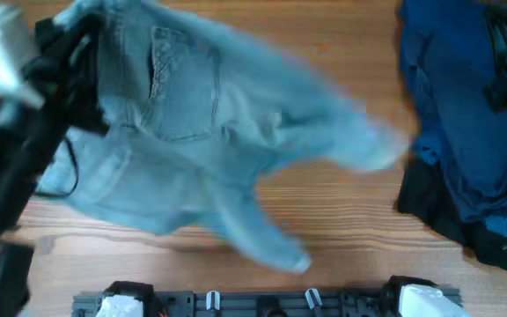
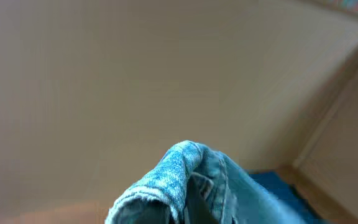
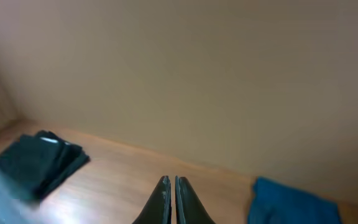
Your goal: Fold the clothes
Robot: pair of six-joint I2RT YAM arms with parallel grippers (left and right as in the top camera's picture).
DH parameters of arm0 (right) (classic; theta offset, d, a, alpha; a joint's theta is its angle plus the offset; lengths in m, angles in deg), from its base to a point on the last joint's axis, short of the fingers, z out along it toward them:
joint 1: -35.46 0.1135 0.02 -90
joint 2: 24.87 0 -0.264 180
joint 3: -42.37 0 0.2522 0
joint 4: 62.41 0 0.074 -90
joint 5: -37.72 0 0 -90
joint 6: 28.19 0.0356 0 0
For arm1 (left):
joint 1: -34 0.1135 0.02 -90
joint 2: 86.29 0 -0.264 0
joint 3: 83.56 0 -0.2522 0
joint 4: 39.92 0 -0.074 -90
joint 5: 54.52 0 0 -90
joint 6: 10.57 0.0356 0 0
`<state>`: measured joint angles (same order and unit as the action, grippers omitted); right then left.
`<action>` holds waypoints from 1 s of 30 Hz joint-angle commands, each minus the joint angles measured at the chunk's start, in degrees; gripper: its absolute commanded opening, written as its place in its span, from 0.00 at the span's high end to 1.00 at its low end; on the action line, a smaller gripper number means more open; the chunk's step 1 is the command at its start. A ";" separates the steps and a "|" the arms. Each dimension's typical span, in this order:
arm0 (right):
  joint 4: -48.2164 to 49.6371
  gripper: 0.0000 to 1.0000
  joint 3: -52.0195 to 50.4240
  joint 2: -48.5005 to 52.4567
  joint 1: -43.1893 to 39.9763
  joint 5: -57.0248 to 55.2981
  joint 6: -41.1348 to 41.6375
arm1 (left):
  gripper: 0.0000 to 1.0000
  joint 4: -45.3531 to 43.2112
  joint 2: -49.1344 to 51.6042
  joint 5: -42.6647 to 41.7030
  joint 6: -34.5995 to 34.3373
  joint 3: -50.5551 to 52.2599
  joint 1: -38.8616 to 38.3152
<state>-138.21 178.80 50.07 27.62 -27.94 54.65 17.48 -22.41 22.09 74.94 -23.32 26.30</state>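
The pale blue denim shorts (image 1: 192, 106) hang lifted and motion-blurred over the left half of the table, a patch pocket facing up. My left gripper (image 1: 82, 31) holds them at their upper left corner. In the left wrist view a cuffed denim edge (image 2: 185, 180) covers the jaws, so the fingers are hidden. My right gripper (image 3: 171, 180) is shut and empty. In the overhead view it (image 1: 504, 79) sits at the far right over a dark blue garment (image 1: 456, 97). A black garment (image 1: 438, 207) lies beneath the blue one.
The right wrist view shows a folded dark garment (image 3: 39, 162) at left and a blue garment (image 3: 291, 202) at right. The wooden table (image 1: 341, 229) runs to a black rail (image 1: 262, 301) at the front edge. A wall stands behind.
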 commanded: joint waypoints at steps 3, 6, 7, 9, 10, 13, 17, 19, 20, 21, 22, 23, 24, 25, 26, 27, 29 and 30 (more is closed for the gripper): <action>-1.03 0.96 0.42 10.19 -0.39 -2.19 0.48 | 0.96 1.07 11.32 1.01 1.09 -0.85 0.44; -1.38 0.96 0.42 15.82 -0.39 -0.17 0.44 | 0.96 1.03 17.49 0.98 1.11 -0.85 0.42; -1.49 0.96 0.42 17.70 -0.39 1.16 0.44 | 0.96 1.03 19.26 1.01 1.11 -0.85 0.42; -1.68 0.96 0.42 20.94 -0.39 4.20 -0.02 | 0.96 1.01 22.16 1.01 1.27 -0.85 0.44; -1.84 0.96 0.42 22.03 -0.39 5.46 -0.33 | 0.96 0.96 22.88 0.98 1.29 -0.85 0.44; -2.05 0.96 0.42 25.83 -0.24 9.73 -0.39 | 0.96 0.46 24.33 1.01 1.31 -0.85 0.44; -2.10 0.96 0.42 30.27 1.55 12.44 -0.61 | 0.96 -0.59 23.17 0.98 1.29 -0.85 0.35; -2.05 0.96 0.42 31.69 2.78 13.22 -1.49 | 0.96 -0.90 21.86 0.94 1.25 -0.85 -0.15; -1.86 0.96 0.42 32.39 3.52 13.31 -1.68 | 0.96 -1.18 21.00 0.76 1.25 -0.85 -0.57; -1.62 0.96 0.42 32.92 4.31 13.29 -1.70 | 0.96 -1.62 20.02 0.76 1.07 -0.85 -1.16; -1.40 0.96 0.42 33.31 4.70 13.31 -1.70 | 0.96 -2.16 19.23 0.70 1.05 -0.85 -1.70; -1.09 0.96 0.42 33.48 5.11 13.55 -1.68 | 0.96 -3.26 17.81 -0.07 0.98 -0.85 -2.95; -0.96 0.96 0.42 33.53 5.29 13.77 -1.68 | 0.96 -4.07 16.94 -0.79 0.63 -0.85 -3.93; -0.70 0.96 0.42 33.53 5.31 14.40 -1.73 | 0.96 -5.14 15.85 -1.92 0.59 -0.85 -5.44; -0.57 0.96 0.42 33.48 5.29 15.04 -1.73 | 0.96 -6.01 14.84 -2.73 0.59 -0.85 -7.23; -0.57 0.96 0.42 33.24 5.14 15.69 -1.75 | 0.96 -6.82 13.86 -3.45 0.59 -0.85 -9.51; -0.66 0.96 0.42 33.16 4.74 16.33 -1.75 | 0.96 -7.50 12.48 -3.69 0.70 -0.85 -14.78; -0.83 0.96 0.42 33.16 4.48 16.68 -1.81 | 0.96 -7.52 12.11 -3.63 1.03 -0.85 -17.49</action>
<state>-139.15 178.87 83.21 33.04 -14.52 53.98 11.69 -5.76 22.07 75.31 -23.06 16.99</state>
